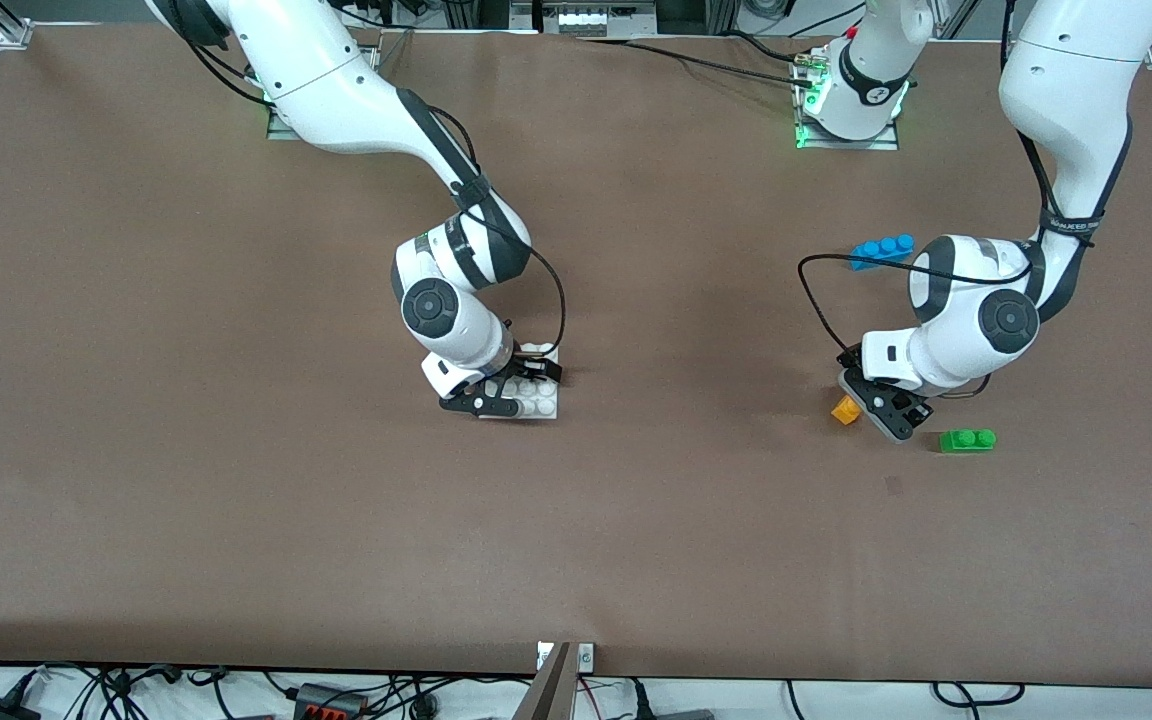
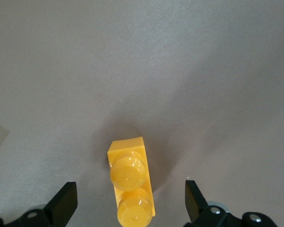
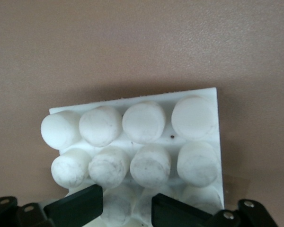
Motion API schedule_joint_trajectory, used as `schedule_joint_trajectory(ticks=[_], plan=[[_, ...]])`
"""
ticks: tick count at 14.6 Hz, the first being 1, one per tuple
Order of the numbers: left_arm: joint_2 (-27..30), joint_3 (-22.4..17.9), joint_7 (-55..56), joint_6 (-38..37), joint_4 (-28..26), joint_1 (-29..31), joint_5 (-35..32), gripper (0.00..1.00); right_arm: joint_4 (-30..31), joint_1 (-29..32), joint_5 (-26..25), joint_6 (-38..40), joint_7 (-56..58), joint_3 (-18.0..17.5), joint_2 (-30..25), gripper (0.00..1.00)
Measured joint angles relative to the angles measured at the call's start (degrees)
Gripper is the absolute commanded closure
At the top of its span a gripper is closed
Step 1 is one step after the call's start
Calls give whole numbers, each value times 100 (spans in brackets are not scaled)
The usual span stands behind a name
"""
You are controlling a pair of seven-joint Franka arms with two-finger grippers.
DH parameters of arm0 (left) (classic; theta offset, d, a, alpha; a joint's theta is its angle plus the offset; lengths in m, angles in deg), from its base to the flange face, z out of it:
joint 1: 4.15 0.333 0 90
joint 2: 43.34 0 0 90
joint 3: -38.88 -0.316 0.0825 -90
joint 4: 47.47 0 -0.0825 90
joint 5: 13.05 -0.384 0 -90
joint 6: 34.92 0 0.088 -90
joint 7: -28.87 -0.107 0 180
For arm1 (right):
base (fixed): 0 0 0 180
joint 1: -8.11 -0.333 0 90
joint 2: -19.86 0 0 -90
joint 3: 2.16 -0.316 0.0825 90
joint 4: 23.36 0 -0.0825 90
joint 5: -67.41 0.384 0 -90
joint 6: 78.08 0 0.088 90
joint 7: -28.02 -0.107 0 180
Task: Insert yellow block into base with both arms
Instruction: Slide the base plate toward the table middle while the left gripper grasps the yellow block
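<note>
The yellow block lies on the table toward the left arm's end, studs up. In the left wrist view the yellow block sits between my left gripper's open fingers, with a gap on each side. My left gripper is low over the table at the block. The white base lies flat near the table's middle. My right gripper is down on it. In the right wrist view my right gripper has its fingers part open around one stud at the edge of the base.
A green two-stud brick lies beside the left gripper, slightly nearer the front camera. A blue three-stud brick lies farther from the front camera, next to the left arm's elbow. Brown table stretches between the two arms.
</note>
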Motion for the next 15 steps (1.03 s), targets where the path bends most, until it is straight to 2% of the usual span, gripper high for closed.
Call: schedule_joint_trajectory(ticks=[3,6,9,10,12,15], plan=[[-1,0,-2,0,0,1,0,0,-64,-13,5,19,-59,-19,38,45],[-1,-2,-3,1,0,2,0,0,-688,-406,4,35,-485,-33,426,45],[-2,-3,-7,1,0,3,0,0,-874,-531,10,48,-586,-29,538,45],[-2,-4,-9,1,0,4,0,2,-878,-530,17,55,-586,-28,539,45],[-2,-4,-12,1,0,5,0,16,-899,-532,18,59,-586,-29,539,45],[-6,-4,-24,2,0,5,0,19,-1001,-603,21,54,-586,-39,565,45]])
